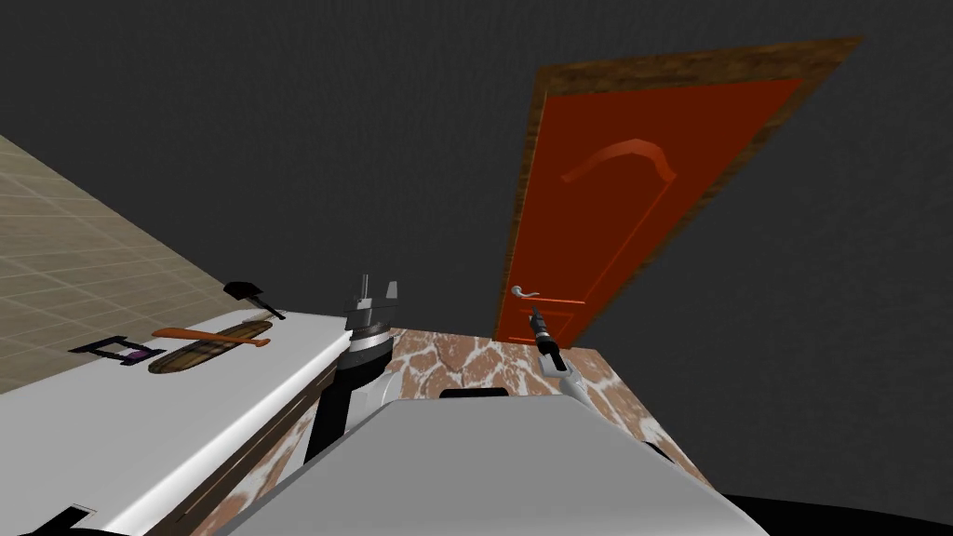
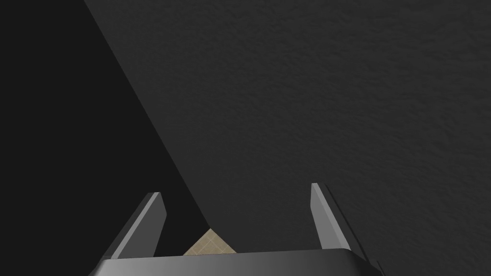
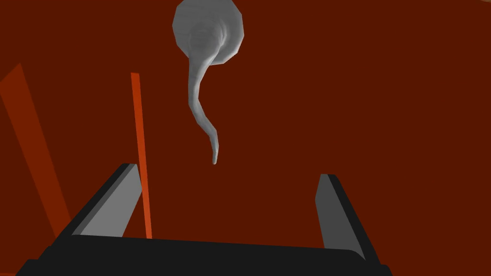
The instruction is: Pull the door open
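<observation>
A red door (image 1: 642,186) in a brown frame stands ahead in the dark grey wall, with a grey lever handle (image 1: 526,293) near its left edge. My right gripper (image 1: 537,319) reaches toward that handle from just below it. In the right wrist view the door (image 3: 359,105) lies close ahead, and the curved handle (image 3: 201,103) hangs from its round rose above the gap between my fingers. The right gripper (image 3: 230,199) is open, short of the handle and holding nothing. My left gripper (image 1: 380,290) is raised at my left, and its wrist view shows it open (image 2: 237,211) and empty.
A white counter (image 1: 112,419) runs along my left, carrying a wooden board (image 1: 209,346) with a brown tool, a black scoop (image 1: 249,293) and a small black frame (image 1: 116,351). Brown marbled floor (image 1: 465,358) leads to the door. Dark wall flanks the door, and the wall at the far left is beige and tiled.
</observation>
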